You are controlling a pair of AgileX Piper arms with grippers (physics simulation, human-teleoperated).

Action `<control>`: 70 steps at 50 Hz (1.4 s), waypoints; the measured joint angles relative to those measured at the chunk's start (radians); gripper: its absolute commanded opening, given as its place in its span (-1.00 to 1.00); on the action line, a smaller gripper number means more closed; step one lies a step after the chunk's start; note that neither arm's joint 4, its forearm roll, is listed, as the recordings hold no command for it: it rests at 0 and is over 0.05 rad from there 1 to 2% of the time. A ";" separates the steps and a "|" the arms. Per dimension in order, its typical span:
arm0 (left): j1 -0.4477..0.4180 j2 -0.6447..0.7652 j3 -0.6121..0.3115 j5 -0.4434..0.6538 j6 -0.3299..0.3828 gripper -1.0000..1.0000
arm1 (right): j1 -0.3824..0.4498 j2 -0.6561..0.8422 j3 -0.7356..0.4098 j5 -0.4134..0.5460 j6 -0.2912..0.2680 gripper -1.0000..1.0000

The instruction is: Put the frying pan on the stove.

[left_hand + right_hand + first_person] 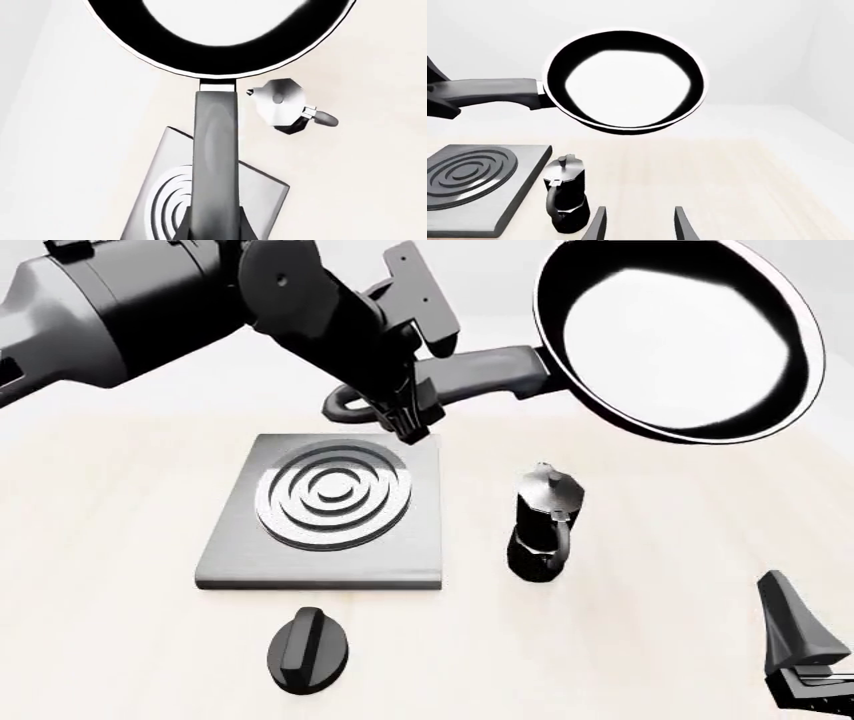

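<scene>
We see the left arm reaching in from the far left, its thick dark body slanting down and rightward above the table (641,640). The left gripper (407,420) points downward over the far right corner of the stove (320,505), its jaws pinching the frying pan's handle near the looped end. The frying pan (674,340) is held in the air at the far right, well above the table, tilted so that its shiny inside faces us; its handle runs leftward to the jaws. The pan lies to the right of the stove, not over it.

The right gripper (637,222) rests low at the near right edge of the table, its jaws spread apart with nothing between them, pointing toward the far side.

We can read no writing or label on anything.

The stove lies flat on the table left of centre. A small black moka pot (545,525) stands upright just right of the stove, beneath the pan's handle side. A black oval knob (310,650) lies on the table just near of the stove.
</scene>
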 measured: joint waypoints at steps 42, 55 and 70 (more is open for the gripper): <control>0.173 -0.306 0.313 -0.006 -0.113 -1.00 | 0.000 0.000 0.000 0.000 0.000 1.00; 0.216 -0.391 0.428 -0.037 -0.193 -1.00 | 0.000 0.000 0.000 0.000 0.000 1.00; 0.273 -0.480 0.525 -0.054 -0.282 -1.00 | 0.000 0.000 0.000 0.000 0.000 1.00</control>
